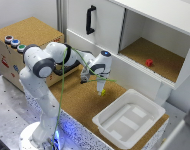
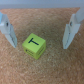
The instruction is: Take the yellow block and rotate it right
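The yellow block [image 1: 103,92] lies on the cork board [image 1: 80,102], just in front of the white cabinet. In the wrist view the yellow block [image 2: 34,46] shows a dark "T" on its top face and sits turned at a slight angle. My gripper [image 1: 101,86] is directly over it, pointing down. In the wrist view my gripper [image 2: 39,35] is open, with one finger [image 2: 6,30] on each side of the block and a clear gap to each. The block is not held.
A white tray [image 1: 145,107] stands on the cork toward the exterior view's right. A small red block [image 1: 149,62] lies in the open cabinet compartment. A cabinet door with a black handle [image 1: 90,20] is behind the arm. A cork-topped box with coloured buttons [image 1: 15,42] is at the exterior view's left.
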### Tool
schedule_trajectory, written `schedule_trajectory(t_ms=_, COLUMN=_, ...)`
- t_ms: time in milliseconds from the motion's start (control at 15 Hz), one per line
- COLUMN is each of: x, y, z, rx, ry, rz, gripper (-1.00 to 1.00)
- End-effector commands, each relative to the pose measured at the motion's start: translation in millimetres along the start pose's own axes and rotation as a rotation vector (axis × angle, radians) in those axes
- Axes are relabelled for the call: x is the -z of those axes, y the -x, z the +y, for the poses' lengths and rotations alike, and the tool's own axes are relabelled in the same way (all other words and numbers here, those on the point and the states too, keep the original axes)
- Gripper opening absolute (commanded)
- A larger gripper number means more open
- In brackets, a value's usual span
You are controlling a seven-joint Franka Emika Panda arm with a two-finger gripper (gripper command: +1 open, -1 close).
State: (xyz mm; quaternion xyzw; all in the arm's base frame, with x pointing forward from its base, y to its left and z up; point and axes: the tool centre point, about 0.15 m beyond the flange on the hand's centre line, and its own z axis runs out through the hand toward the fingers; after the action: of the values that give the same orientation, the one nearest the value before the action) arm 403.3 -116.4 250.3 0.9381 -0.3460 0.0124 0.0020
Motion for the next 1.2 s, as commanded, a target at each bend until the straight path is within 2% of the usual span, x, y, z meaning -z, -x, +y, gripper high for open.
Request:
schedule_trajectory(t_ms=0, x=23, y=1, z=0, rx=0.378, ry=0.010, rz=-0.068, gripper=1.00)
schedule_trajectory(t_ms=133, x=24, y=2, z=-2, rx=0.528, ry=-0.030, rz=-0.087, gripper=1.00)
schedule_trajectory(t_ms=267, x=26, y=3, z=-6, rx=0.663, ry=-0.034, rz=-0.090, gripper=1.00)
schedule_trajectory(t_ms=467, x=21, y=3, z=-17, rx=0.841, ry=-0.010, rz=-0.109, gripper=1.00)
schedule_trajectory(t_ms=733, x=23, y=-2, z=-25, rx=0.930, ry=-0.025, rz=-0.088, gripper=1.00)
schedule_trajectory(t_ms=1133, x=-10, y=0, z=-24, rx=1.030, ry=0.015, rz=-0.145, gripper=1.00)
